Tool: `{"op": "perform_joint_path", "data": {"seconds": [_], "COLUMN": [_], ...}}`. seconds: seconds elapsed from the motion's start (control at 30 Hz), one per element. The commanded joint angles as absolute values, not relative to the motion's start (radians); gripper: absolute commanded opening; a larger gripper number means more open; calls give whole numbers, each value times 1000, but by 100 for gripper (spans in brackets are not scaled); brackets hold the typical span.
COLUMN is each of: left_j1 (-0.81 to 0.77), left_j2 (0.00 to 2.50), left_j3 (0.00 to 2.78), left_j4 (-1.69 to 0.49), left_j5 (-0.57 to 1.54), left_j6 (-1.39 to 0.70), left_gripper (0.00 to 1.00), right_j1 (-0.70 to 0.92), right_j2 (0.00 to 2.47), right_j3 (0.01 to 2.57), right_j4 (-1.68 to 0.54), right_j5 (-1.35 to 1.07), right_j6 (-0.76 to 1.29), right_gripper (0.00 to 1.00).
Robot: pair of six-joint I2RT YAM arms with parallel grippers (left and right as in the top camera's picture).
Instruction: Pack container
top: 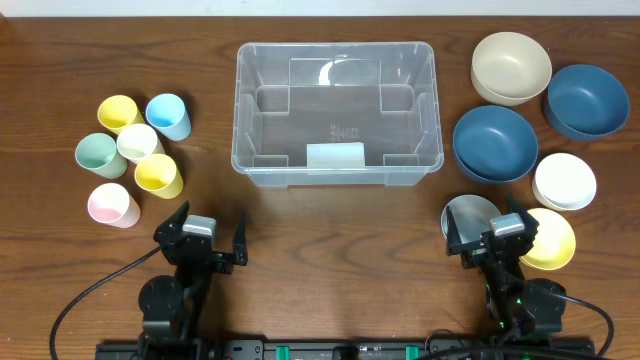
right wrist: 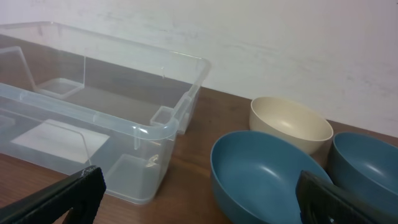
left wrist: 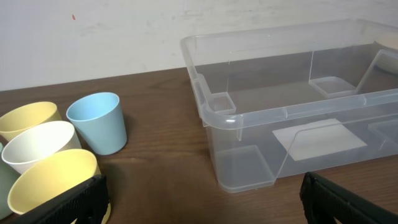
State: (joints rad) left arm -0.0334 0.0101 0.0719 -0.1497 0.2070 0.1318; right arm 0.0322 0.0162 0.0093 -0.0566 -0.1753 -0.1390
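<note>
Big clear container (top: 336,112) sitting in the middle of the brown worktop (top: 330,230), toward the back. Little cups (top: 137,142) off to its left, round bowls (top: 495,143) to its right. Left gripper (top: 210,222) and right gripper (top: 490,222) near the front edge, both opened wide, well apart from it.

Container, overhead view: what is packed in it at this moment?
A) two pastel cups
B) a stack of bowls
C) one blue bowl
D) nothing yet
D: the container shows only its bare ribbed floor, while the cups sit to its left and the bowls to its right on the table.
</note>
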Motion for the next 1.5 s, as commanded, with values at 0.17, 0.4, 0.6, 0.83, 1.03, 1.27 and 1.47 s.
{"op": "perform_joint_path", "data": {"seconds": [0.17, 0.4, 0.6, 0.83, 1.03, 1.27, 1.47], "left_j1": [-28, -28, -28, -28, -28, -28, -28], "left_j2": [5, 5, 5, 5, 5, 5, 5], "left_j3": [56, 56, 56, 56, 56, 56, 56], "left_j4": [-178, -178, -178, -178, -178, -178, -178], "left_j5": [218, 218, 218, 218, 218, 218, 218], "left_j6": [138, 138, 138, 138, 138, 138, 138], "left_gripper": [98, 98, 98, 98, 98, 98, 98], "right_j1": [40, 40, 40, 40, 39, 39, 39], "right_j2": [7, 7, 7, 7, 6, 6, 6], "right_j3": [6, 6, 6, 6, 6, 6, 39], "right_j4": [-59, -59, -59, -59, -10, -50, -52], "right_j5": [-168, -168, -168, -168, -92, -176, -305], "right_j6": [-136, -136, -136, -136, -135, -18, 85], "right_gripper": [99, 99, 99, 99, 99, 99, 99]}}
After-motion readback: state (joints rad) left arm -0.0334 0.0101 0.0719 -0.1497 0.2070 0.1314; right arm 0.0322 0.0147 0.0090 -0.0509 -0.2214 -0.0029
